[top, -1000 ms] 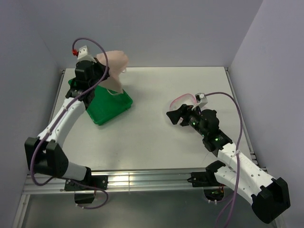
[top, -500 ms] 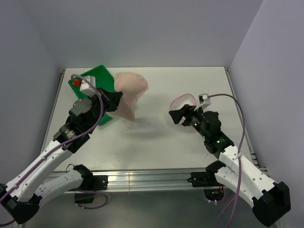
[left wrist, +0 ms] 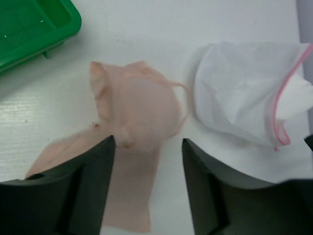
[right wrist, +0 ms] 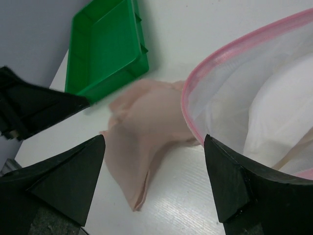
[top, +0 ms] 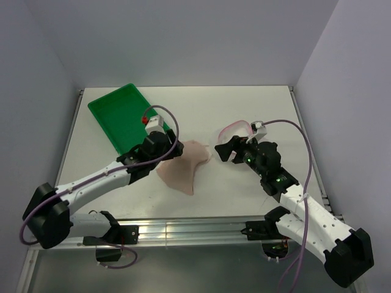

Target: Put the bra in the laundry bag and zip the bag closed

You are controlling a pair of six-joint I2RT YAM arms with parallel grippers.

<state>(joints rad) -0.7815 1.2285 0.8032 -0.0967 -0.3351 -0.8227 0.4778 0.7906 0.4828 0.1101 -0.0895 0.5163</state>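
bra [top: 183,168] loose on table [top: 244,104] beside laundry bag [left wrist: 234,88]; not yet bagged, zip open. left gripper [left wrist: 147,147] parted, empty. right gripper [right wrist: 155,142] spread wide, empty.

we see a white table [top: 244,104]: green tray [top: 119,119] far left, bra [top: 185,163] flat mid-table, mesh bag [left wrist: 239,93] just right of it.

Pale peach bra [top: 183,166] lies limp and spread out, just beside white mesh laundry bag [left wrist: 239,93], its pink-rimmed mouth open
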